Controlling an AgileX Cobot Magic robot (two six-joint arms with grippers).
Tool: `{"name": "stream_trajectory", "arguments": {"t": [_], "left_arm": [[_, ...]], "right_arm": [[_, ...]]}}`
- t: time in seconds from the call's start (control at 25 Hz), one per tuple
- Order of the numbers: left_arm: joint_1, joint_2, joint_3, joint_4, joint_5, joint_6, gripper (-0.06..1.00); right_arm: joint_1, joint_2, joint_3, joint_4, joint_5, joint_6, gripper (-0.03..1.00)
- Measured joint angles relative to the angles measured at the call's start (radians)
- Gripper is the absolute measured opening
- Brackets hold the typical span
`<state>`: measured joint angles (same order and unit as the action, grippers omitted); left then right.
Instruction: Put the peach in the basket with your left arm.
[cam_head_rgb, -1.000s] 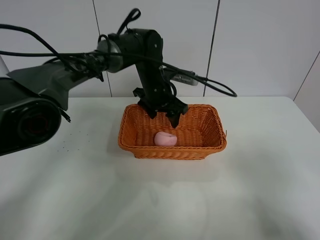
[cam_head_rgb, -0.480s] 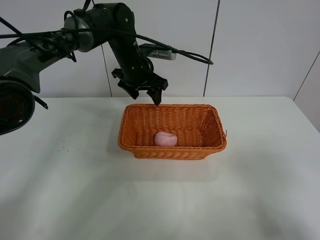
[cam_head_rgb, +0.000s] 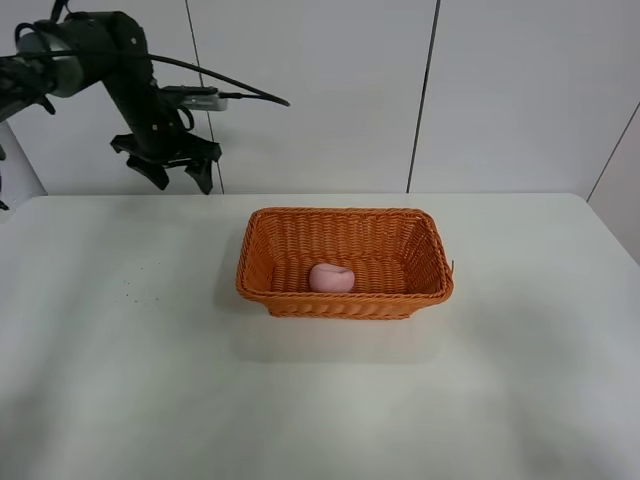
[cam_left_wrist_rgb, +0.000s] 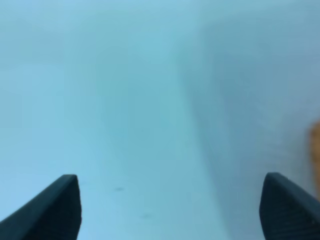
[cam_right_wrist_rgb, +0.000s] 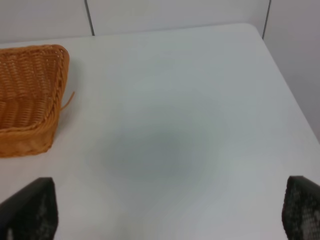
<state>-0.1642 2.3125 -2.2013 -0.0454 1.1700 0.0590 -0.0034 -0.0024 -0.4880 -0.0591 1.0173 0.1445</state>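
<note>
The pale-pink peach lies inside the orange wicker basket in the middle of the white table. My left gripper is open and empty, raised at the back left, well away from the basket. In the left wrist view its two dark fingertips stand wide apart over bare table. My right gripper is open and empty in the right wrist view. A corner of the basket shows there. The right arm is out of the high view.
The white table meets a pale panelled wall at the back. Black cables trail from the left arm. The table's right edge shows in the right wrist view.
My left gripper has risen out of the basket and swung far to the back left, open and empty. The peach stays lying in the basket.
</note>
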Motion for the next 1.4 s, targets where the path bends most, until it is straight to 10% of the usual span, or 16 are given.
{"name": "stream_trajectory", "arguments": {"t": [0.64, 1.4], "left_arm": [[0.175, -0.033, 0.073, -0.001, -0.001, 0.003, 0.82], [0.175, -0.952, 1.082, -0.001, -0.002, 0.001, 0.82]], "right_arm": [[0.0, 0.0, 0.0, 0.0, 0.0, 0.0, 0.69], [0.0, 0.0, 0.0, 0.0, 0.0, 0.0, 0.69]]}}
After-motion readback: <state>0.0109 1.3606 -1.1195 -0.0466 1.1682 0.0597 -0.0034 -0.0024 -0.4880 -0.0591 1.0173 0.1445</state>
